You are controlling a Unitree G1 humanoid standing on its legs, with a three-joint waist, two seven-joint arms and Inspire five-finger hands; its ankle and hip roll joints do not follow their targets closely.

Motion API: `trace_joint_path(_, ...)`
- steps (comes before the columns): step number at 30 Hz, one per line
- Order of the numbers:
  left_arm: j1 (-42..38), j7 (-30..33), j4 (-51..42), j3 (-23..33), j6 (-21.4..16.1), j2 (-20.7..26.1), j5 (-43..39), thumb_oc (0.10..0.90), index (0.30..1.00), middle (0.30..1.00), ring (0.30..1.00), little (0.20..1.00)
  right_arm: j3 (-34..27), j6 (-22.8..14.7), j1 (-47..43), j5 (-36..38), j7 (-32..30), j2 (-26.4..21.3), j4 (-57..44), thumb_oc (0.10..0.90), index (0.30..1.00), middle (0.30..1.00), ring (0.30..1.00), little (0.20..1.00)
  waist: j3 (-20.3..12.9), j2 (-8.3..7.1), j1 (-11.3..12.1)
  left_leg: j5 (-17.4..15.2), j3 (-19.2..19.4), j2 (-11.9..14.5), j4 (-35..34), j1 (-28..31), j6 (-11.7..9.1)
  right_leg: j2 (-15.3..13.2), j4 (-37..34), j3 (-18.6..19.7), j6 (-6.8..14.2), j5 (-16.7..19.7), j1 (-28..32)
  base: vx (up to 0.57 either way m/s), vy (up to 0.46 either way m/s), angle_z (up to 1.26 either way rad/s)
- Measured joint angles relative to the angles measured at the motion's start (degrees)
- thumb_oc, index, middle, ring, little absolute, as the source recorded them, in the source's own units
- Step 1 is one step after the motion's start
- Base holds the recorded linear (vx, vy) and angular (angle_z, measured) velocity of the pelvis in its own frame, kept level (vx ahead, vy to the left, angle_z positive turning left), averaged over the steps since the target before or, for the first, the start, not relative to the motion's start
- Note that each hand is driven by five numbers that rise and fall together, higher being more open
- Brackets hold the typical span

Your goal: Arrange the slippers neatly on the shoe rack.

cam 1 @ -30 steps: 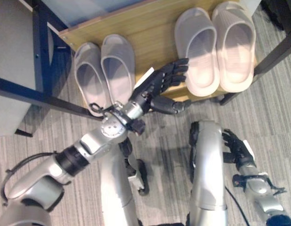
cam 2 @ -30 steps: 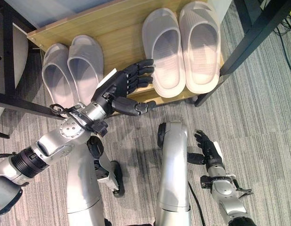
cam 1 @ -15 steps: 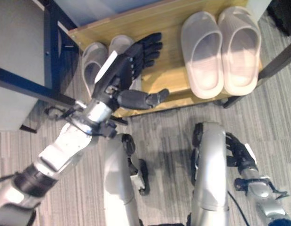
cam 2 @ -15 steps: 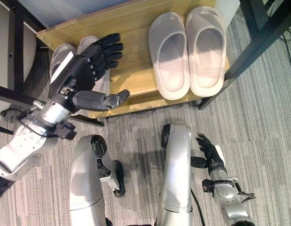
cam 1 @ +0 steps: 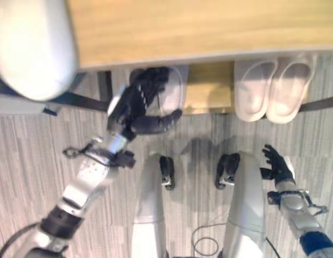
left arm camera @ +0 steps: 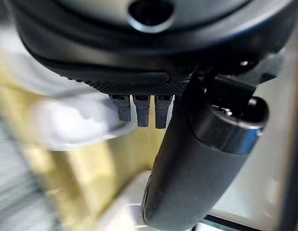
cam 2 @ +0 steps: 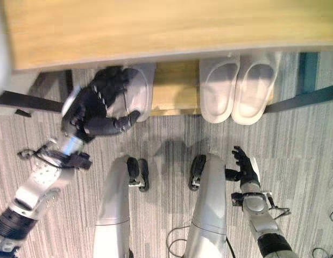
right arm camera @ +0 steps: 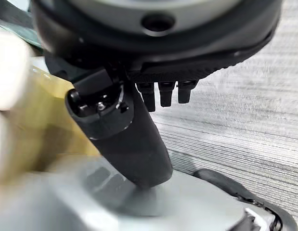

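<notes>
Two pairs of pale grey slippers sit on the lower wooden shelf of the shoe rack (cam 2: 171, 88), partly hidden under the rack's upper board (cam 1: 198, 27). The right-hand pair (cam 2: 239, 88) lies side by side, the two touching, heels toward the robot at the shelf's front edge. Of the left-hand pair, one slipper (cam 1: 174, 94) shows, its long axis running front to back, heel just beside the front edge; its mate is covered by the left hand.

The left hand (cam 1: 139, 105) is raised in front of that pair, fingers spread and relaxed, thumb stretched across toward the visible slipper; it clasps nothing. That slipper lies directly beyond and slightly right of the palm, so the left hand is clearly the nearer. The right hand (cam 2: 244, 169) hangs low beside the leg over the carpet (cam 2: 311, 177), well apart from the shelf, fingers loosely extended and empty.

The left wrist view shows fingertips (left arm camera: 141, 110) straight, with a pale slipper shape past them, confirming no grasp. The right wrist view shows bare carpet beyond its fingers, which the head views leave less certain
</notes>
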Motion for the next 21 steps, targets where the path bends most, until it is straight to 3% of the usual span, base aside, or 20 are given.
trace_joint_path(2,3.96,-1.86,5.36,-0.88,0.99,-4.3,1.49,0.8,0.9,0.9,0.9,0.9,0.3,-0.42,0.17,0.04,0.58,0.24,-0.11,0.8,0.9,0.9,0.9,0.9,-0.34,-0.13,-0.32,4.14,-0.02,-0.28,-9.62,5.57,-0.34,0.71,-9.45,-1.31,0.56,3.93,5.82,-0.12,-0.027,0.01)
trace_joint_path(5,6.51,-3.28,9.05,-1.83,1.43,-6.86,3.81,0.8,0.9,0.9,0.9,0.9,-0.17,-1.02,1.31,0.06,1.89,1.0,-3.63,0.8,0.9,0.9,0.9,0.9,-0.7,-0.7,-0.11,8.08,-0.31,-0.19,-18.48,10.48,-0.39,1.37,-18.31,-3.3,-0.01,7.68,11.01,-0.03,-0.048,-0.02)
trace_joint_path(7,7.27,-4.04,17.16,-1.81,1.56,-11.84,6.16,0.8,0.9,0.9,0.9,0.9,1.22,-1.51,1.45,0.01,3.37,4.28,-4.83,0.8,0.9,0.9,0.9,0.9,-1.14,-1.41,-0.13,12.97,-0.96,-0.19,-29.76,19.27,-0.85,2.74,-29.47,-5.11,0.46,12.17,20.24,0.06,-0.059,0.07)
trace_joint_path(9,10.93,-4.49,17.62,-1.6,1.85,-11.65,7.53,0.8,0.9,0.9,0.9,0.9,3.83,-2.95,2.44,-0.06,4.67,6.02,-5.84,0.8,0.9,0.9,0.9,0.9,-4.77,-3.43,0.07,14.29,-0.88,-0.28,-35.28,22.59,-0.64,3.13,-33.92,-6.04,0.32,12.81,23.34,0.16,-0.087,0.05)
trace_joint_path(10,10.97,-4.58,18.73,-1.13,1.68,-12.53,8.36,0.8,0.9,0.9,0.9,0.9,3.81,-2.93,2.41,-0.05,4.86,6.69,-5.97,0.8,0.9,0.9,0.9,0.9,-4.72,-3.41,0.07,15.54,-1.21,-0.21,-36.62,23.91,-1.3,3.24,-35.5,-6.52,0.73,13.93,24.95,0.18,-0.074,0.15)
trace_joint_path(11,10.51,-4.27,23.58,-0.68,1.84,-15.07,10.88,0.8,0.9,0.9,0.9,0.9,3.8,-2.74,3.01,-0.07,5.15,8.4,-5.61,0.8,0.9,0.9,0.9,0.9,-5.0,-3.7,0.14,18.3,-1.75,0.26,-43.49,30.38,-1.57,4.28,-42.3,-7.76,1.18,16.08,31.79,0.25,-0.068,0.14)
trace_joint_path(12,11.93,-4.09,25.89,-0.55,1.88,-15.56,11.68,0.8,0.9,0.9,0.9,0.9,4.37,-2.8,3.95,-0.08,5.73,9.45,-5.81,0.8,0.9,0.9,0.9,0.9,-6.98,-4.48,0.27,19.96,-1.68,0.35,-48.26,33.89,-1.59,4.72,-46.7,-8.4,0.83,17.63,35.07,0.19,-0.037,0.12)
trace_joint_path(14,12.69,-4.1,30.99,0.13,2.15,-16.94,14.88,0.8,0.9,0.9,0.9,0.9,4.51,-2.55,4.72,-0.17,6.86,10.45,-5.33,0.8,0.9,0.9,0.9,0.9,-7.69,-4.64,0.23,23.51,-1.63,0.72,-57.01,42.22,-1.89,5.96,-55.21,-9.77,1.27,20.98,43.43,0.19,-0.029,0.04)
trace_joint_path(21,16.84,-3.9,44.12,-0.1,2.46,-20.5,23.92,0.8,0.9,0.9,0.9,0.9,8.02,-1.54,9.26,-1.19,9.6,11.41,-3.63,0.8,0.9,0.9,0.9,0.9,-16.41,-4.95,0.11,28.61,-1.34,0.99,-73.8,57.92,-1.51,8.0,-72.35,-11.53,2.11,26.34,59.72,0.16,-0.008,0.06)
